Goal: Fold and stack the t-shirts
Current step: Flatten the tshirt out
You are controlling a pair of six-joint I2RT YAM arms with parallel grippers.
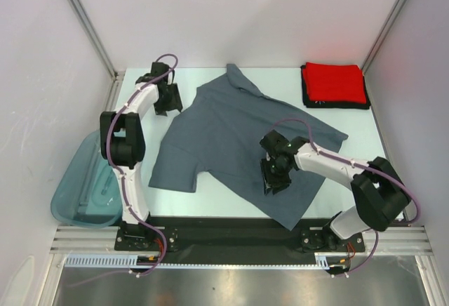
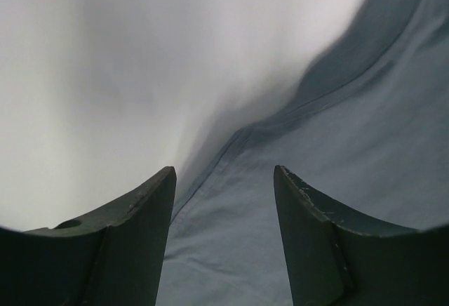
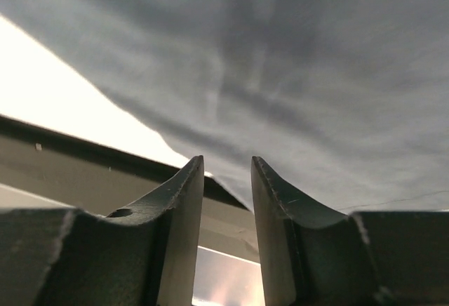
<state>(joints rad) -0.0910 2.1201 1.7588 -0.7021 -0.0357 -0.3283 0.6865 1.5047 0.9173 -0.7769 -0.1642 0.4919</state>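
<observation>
Here: three t-shirts, two arms, one tub

Altogether there are three t-shirts on the tabletop (image 1: pixel 280 85). One slate blue-grey t-shirt (image 1: pixel 231 134) lies spread out and unfolded across the middle, with its collar towards the left edge. One red t-shirt (image 1: pixel 334 81), folded to a rectangle, sits on top of one black t-shirt (image 1: pixel 306 91), also folded. That pair makes a single stack in the far right corner, well apart from the grey one.

There are two claws. The left claw (image 1: pixel 168 108) is at the grey shirt's collar end, between the sleeves. Its fingers stand wide apart and the cloth's edge lies beneath them, with nothing gripped. The right claw (image 1: pixel 272 185) is down over the near right part of the same shirt. Its fingers are close together with a narrow gap, and the cloth's edge shows between them.

There is one container, a translucent teal tub (image 1: pixel 70 204), which sits off the tabletop's left edge beside the left arm. A pale shape shows through its wall, but I cannot tell what it is. No shirt is in it.
</observation>
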